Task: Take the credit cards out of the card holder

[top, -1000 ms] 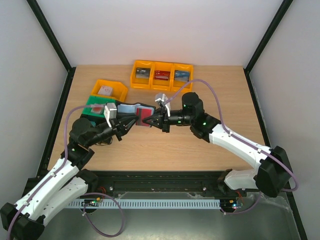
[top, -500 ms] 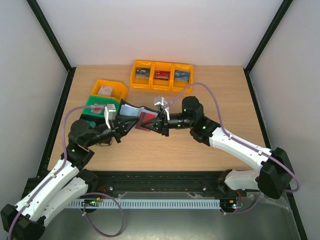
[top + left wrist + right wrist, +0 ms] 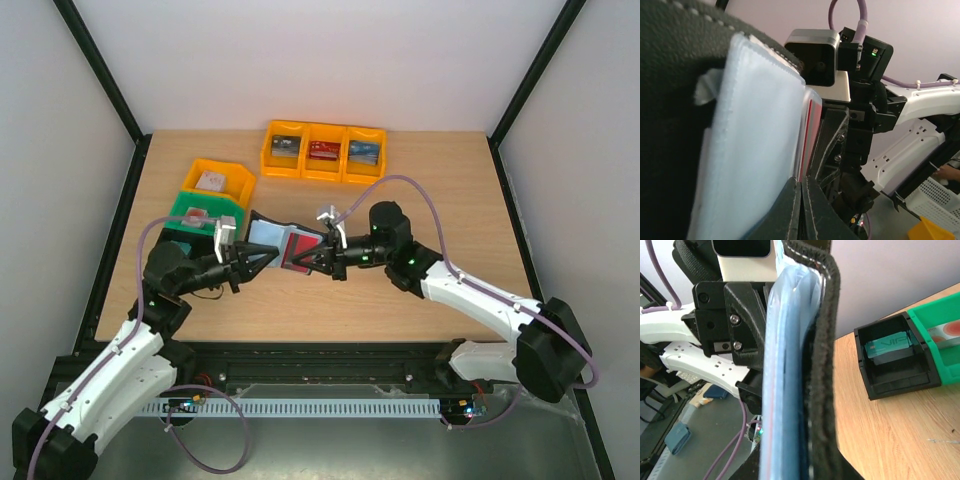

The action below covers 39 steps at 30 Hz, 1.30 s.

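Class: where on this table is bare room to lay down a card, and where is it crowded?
Widest bare wood: right part of the table, between the three-part yellow bin and the right arm. Also the near strip, this side of the card holder. Crowded: left, around the green bin and single yellow bin.

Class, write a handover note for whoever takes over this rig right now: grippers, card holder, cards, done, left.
Left gripper: shut on the card holder's left edge.
Right gripper: shut on its right edge.
Holder open, held between them above the table.
A red card sits in it; a teal card lies in the black bin.
Done: holder opened. Left: pull out the red card, check for more.
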Motion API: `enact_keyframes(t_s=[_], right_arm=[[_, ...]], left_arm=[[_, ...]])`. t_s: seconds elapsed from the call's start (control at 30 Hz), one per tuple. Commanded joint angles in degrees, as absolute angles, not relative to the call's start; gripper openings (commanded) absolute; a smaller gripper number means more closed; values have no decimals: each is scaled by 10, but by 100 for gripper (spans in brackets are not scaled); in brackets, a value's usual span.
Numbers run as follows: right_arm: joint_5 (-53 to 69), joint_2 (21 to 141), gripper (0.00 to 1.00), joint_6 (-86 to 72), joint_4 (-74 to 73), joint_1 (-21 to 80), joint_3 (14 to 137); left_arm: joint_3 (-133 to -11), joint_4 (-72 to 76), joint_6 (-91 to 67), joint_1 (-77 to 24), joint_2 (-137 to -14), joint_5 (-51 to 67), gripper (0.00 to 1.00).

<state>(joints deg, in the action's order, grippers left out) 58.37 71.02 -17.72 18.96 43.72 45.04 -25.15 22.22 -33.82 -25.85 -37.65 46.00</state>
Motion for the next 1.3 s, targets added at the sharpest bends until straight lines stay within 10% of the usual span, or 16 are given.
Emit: enact_keyframes(t_s=[0.0, 0.53, 0.73, 1.27], right_arm=[[615, 692, 3, -140, 161, 429, 468], [258, 782, 2, -210, 17, 463, 573], [316, 776, 2, -157, 4, 496, 591], [459, 708, 2, -95, 37, 501, 557]], left_arm=[[-252, 231, -324, -236, -376, 480, 2], [-298, 185, -234, -320, -376, 468, 24], [-288, 198, -297, -304, -387, 355, 43], [-303, 119, -265, -280, -390, 352, 46]])
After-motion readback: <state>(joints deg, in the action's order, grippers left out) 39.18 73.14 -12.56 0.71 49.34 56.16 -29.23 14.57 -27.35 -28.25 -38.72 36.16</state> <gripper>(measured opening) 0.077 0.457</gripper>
